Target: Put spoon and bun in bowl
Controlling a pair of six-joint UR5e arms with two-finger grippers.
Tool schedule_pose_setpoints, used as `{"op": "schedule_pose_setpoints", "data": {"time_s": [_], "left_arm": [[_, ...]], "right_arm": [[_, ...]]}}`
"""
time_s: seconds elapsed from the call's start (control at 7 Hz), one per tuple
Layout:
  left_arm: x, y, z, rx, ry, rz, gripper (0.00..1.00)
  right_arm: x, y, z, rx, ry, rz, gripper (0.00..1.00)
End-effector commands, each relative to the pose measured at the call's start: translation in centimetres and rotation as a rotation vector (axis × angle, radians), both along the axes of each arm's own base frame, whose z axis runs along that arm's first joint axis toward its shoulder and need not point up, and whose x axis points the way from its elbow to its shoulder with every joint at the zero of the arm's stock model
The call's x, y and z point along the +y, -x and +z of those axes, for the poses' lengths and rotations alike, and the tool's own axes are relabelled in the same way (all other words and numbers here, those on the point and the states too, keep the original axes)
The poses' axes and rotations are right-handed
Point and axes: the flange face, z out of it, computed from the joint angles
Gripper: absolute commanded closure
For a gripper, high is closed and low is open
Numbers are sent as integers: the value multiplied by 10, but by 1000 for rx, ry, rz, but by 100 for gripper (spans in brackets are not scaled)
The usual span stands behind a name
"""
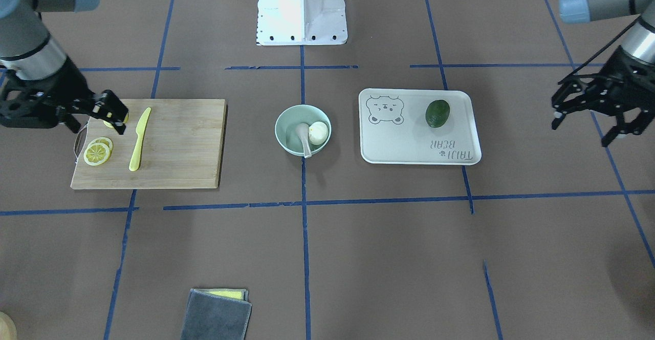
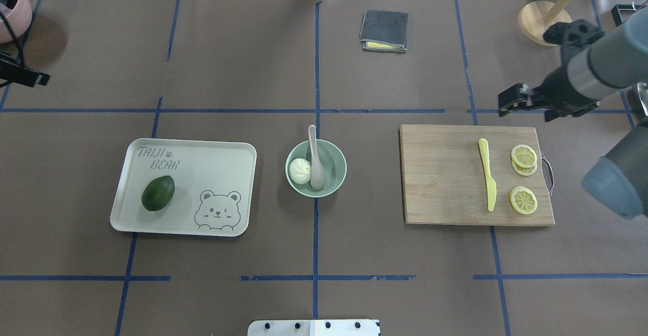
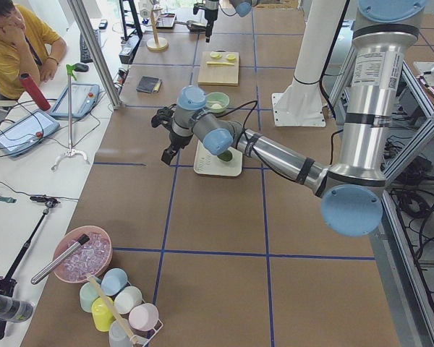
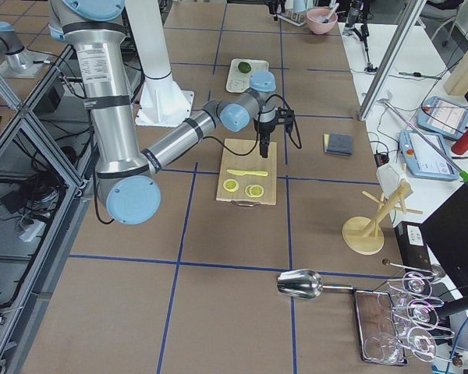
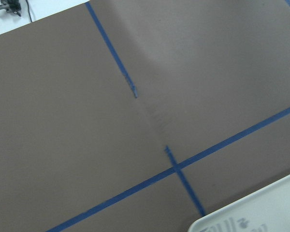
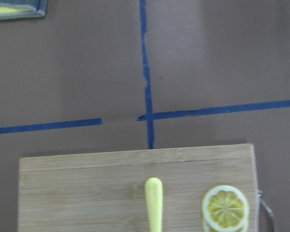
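You're in a robotics lab.
Blue tape grids your surface; past its edge, an operator sits by tablets and aluminium framing.

I count one bowl on the tabletop, one spoon and one bun. There is one tray, one avocado, one cutting board, one yellow knife and three lemon slices, two of them stacked. Add one folded grey cloth and two robot arms.
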Motion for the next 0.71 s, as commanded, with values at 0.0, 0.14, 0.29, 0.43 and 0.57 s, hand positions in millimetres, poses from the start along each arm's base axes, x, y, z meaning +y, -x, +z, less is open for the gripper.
{"op": "schedule_pose_setpoints", "data": {"time_s": [0.0,0.14,0.29,0.43,0.57], "left_arm": [[-1,144,107,-111,-10,-1,0],[-7,173,126,-75,30,7,0],[-5,175,127,-17,104,24,0],[0,176,122,-9,135,13,0],[3,174,132,16,190,-9,0]], "right_arm": [[14,-117,77,10,-49,-100,0],[17,-157,116,32,-69,-131,0],[13,-184,154,22,-73,-167,0],[12,-213,179,14,-103,-192,0],[13,-233,193,23,-86,-211,0]]}}
